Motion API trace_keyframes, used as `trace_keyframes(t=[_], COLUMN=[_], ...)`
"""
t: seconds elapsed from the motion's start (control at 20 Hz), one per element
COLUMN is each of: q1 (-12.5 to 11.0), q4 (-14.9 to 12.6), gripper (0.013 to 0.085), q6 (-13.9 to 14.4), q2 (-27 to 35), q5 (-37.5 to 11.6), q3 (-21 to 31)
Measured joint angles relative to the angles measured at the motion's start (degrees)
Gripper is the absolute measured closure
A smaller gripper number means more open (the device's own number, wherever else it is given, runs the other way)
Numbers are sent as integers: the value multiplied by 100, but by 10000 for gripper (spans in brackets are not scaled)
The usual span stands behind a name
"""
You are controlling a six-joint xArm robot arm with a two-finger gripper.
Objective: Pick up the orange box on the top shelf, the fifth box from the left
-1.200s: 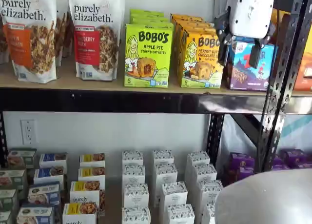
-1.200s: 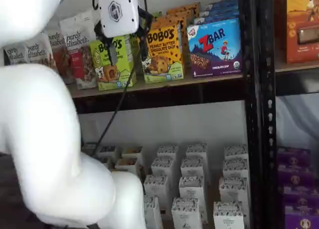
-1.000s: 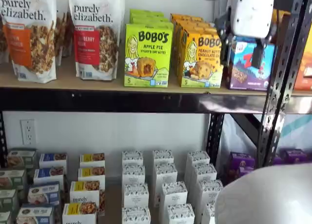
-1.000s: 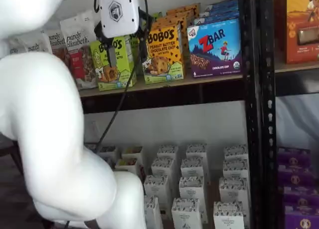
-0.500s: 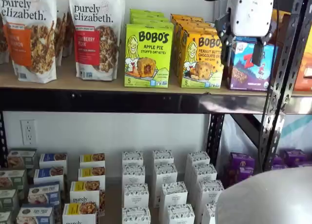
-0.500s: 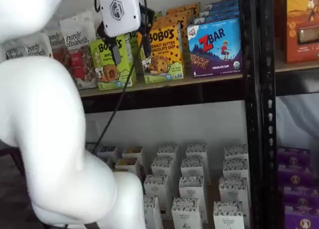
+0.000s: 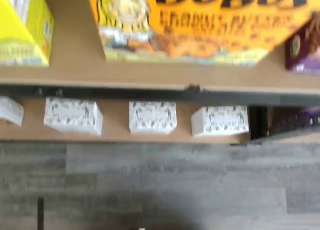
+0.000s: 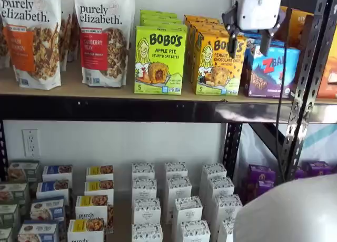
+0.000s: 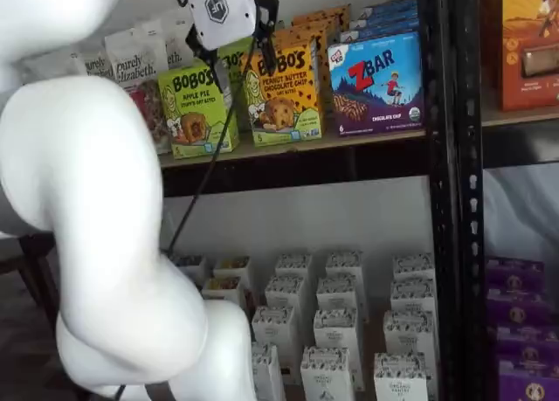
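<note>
1. The gripper [image 8: 248, 39] hung in front of the top shelf [image 8: 105, 109], its white body above 2 black fingers with a plain gap between them, holding nothing.
2. In a shelf view one finger [image 8: 231, 39] overlapped the right part of the orange box [image 8: 216, 63] and the other sat before the Zbar box [image 8: 271, 70].
3. In the other shelf view the gripper [image 9: 238, 58] showed a hexagon logo on its body, with its fingers over the upper left of the orange box [image 9: 284, 91] and the gap beside the green box [image 9: 196, 108].
4. The orange box stood upright on the shelf, first in a row of like boxes, between the green box [image 8: 159, 59] and the Zbar box [image 9: 377, 82].
5. Its front read "BOBO'S PEANUT BUTTER CHOCOLATE CHIP", with a blonde cartoon girl, an oat bite picture and a "5".
6. The green box read "BOBO'S APPLE PIE STUFF'D OAT BITES"; the blue one read "ZBAR" and "CHOCOLATE CHIP".
7. 2 bags [image 8: 104, 36] at the left read "purely elizabeth."
8. The wrist view was blurred: the orange box [image 7: 200, 24] filled much of its top part, with the shelf's black rail [image 7: 150, 93] and small white boxes [image 7: 152, 117] beyond.
</note>
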Motion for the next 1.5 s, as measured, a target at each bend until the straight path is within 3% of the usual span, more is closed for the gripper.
trace_keyframes(t=[0.25,0.55,0.65,1.05,1.5], q1=[-17,-471,-545,-607,-450], q4=[38,690,788,838,621], gripper=[130,130,130,130,130], q6=[46,-355,-435,-499,-340], q2=[343,540,486,566,639], q5=[-547,-1024,-1232,-1245,-1321], q3=[-126,-161,-88,-184,-201])
